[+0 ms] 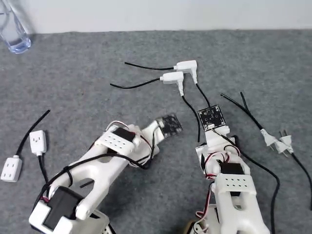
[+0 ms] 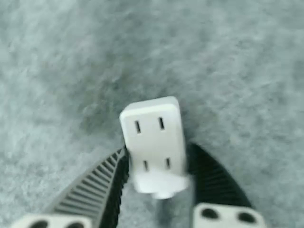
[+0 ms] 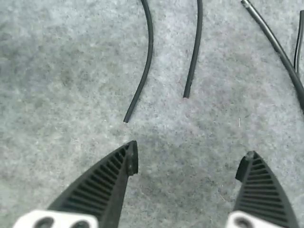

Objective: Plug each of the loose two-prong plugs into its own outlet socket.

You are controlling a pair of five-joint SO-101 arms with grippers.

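My left gripper (image 2: 156, 153) is closing on a white outlet socket (image 2: 153, 142), its slotted face turned to the camera above the grey carpet. In the high view the left arm (image 1: 117, 144) stretches toward the table's middle. My right gripper (image 3: 190, 161) stands open over bare carpet, with two black cord ends (image 3: 185, 92) just beyond its fingertips. Two loose two-prong plugs (image 1: 276, 141) lie right of the right arm (image 1: 229, 183). Two more sockets (image 1: 38, 141) (image 1: 10, 168) rest at the far left.
Two white connector pieces (image 1: 179, 71) with black cords lie together at the back centre. Two cords run from them down toward the right gripper. A clear glass vessel (image 1: 13, 34) stands in the back left corner. Grey carpet covers the table.
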